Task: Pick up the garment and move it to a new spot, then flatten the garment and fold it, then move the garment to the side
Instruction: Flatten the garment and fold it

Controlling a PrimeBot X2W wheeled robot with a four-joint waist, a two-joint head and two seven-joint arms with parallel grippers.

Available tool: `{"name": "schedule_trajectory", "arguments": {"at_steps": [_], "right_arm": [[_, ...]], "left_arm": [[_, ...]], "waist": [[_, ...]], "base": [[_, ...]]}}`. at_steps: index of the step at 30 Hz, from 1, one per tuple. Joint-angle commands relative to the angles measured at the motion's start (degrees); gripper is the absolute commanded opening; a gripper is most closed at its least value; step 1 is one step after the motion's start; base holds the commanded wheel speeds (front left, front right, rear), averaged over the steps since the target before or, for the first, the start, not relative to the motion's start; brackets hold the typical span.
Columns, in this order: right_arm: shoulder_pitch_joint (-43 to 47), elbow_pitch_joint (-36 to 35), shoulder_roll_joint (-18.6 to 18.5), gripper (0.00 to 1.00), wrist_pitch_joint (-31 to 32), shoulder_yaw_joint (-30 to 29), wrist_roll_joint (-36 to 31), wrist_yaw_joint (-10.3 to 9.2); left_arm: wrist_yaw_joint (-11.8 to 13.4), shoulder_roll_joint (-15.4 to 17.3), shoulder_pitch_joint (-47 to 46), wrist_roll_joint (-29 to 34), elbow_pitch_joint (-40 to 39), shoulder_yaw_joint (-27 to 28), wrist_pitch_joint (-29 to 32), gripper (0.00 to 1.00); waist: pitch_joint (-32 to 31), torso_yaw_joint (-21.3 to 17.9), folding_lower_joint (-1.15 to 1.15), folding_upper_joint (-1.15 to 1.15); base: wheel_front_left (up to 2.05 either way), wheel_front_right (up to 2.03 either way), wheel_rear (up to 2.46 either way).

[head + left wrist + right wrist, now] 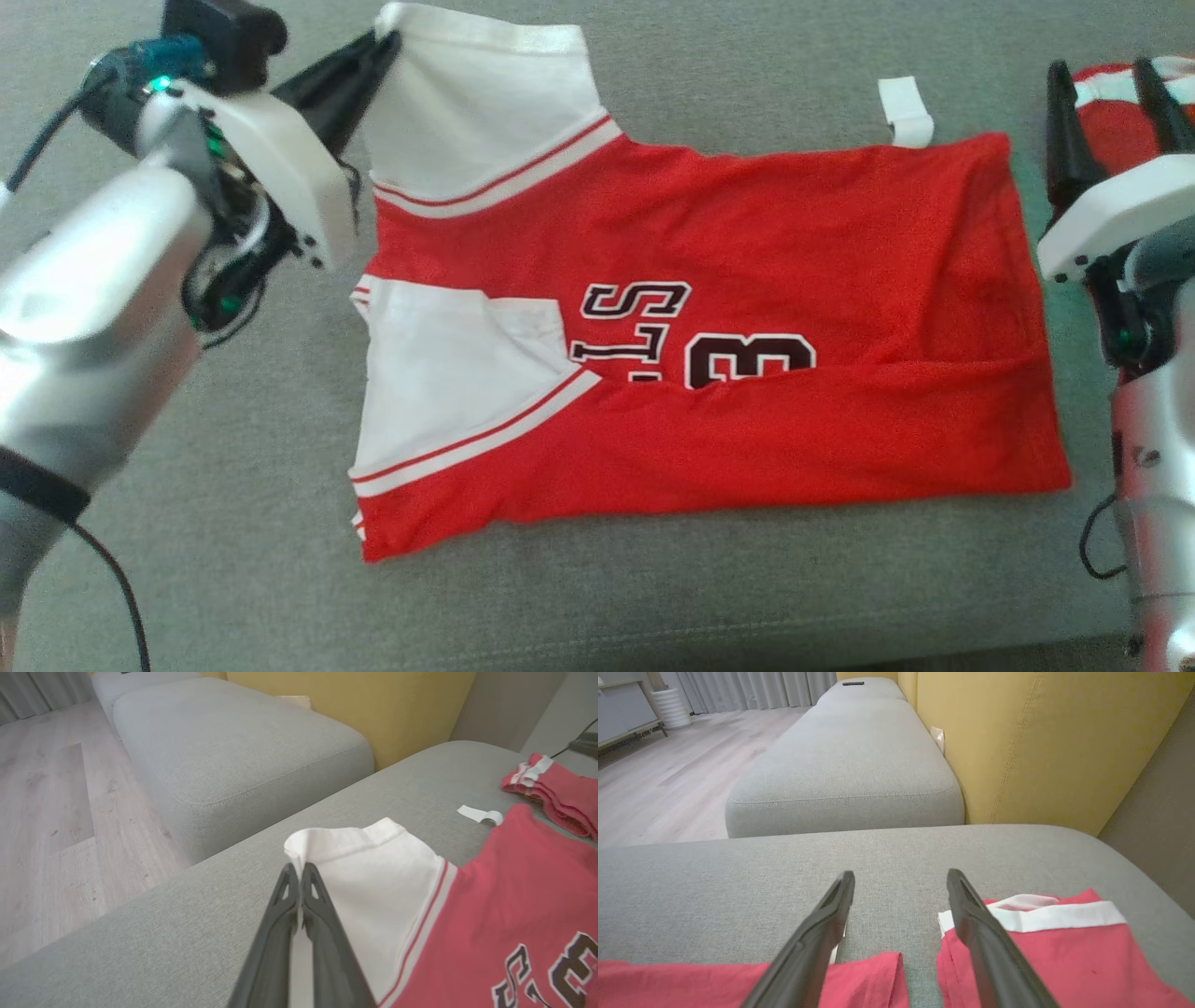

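A red jersey (pixel 709 355) with white sleeves and dark lettering lies spread on the grey cushion (pixel 233 523), its lower part folded up over the numbers. My left gripper (pixel 387 42) is shut on the outer corner of the far white sleeve (pixel 476 103). In the left wrist view the closed gripper (pixel 296 870) pinches the sleeve (pixel 369 872) at its hem. My right gripper (pixel 1106 79) stands open just beyond the jersey's right edge. Its tips (pixel 900 879) hover over bare cushion, with the jersey's hem (pixel 668 982) below them.
A second red garment (pixel 1111 121), folded, lies at the far right beside my right fingers (pixel 1064 956). A small white strip (pixel 906 107) rests at the jersey's far edge. Beyond the cushion are a grey ottoman (pixel 233 746), a yellow panel (pixel 1041 737) and wooden floor (pixel 46 812).
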Motion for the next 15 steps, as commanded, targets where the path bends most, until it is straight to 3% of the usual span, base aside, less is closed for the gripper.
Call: {"name": "schedule_trajectory", "arguments": {"at_steps": [1,8,15], "right_arm": [[-2.36,0.51,-0.48,1.00,1.69,0.42,2.57,-0.05],[-4.46,8.14,-5.41,1.00,5.40,4.49,5.22,-0.05],[-6.88,13.73,-8.27,1.00,7.13,8.86,8.00,-0.05]], "left_arm": [[1.13,2.86,-1.07,0.25,-3.66,1.95,-0.70,0.00],[4.24,5.09,1.65,0.51,-12.62,1.23,0.53,0.00],[5.40,6.32,2.48,0.50,-16.96,0.60,2.12,0.00]], "waist": [[-0.39,1.12,0.01,0.00],[0.60,2.73,0.01,0.00],[1.80,3.41,0.01,0.00]], "base": [[0.00,0.00,0.00],[0.00,0.00,0.00],[0.00,0.00,0.00]]}}
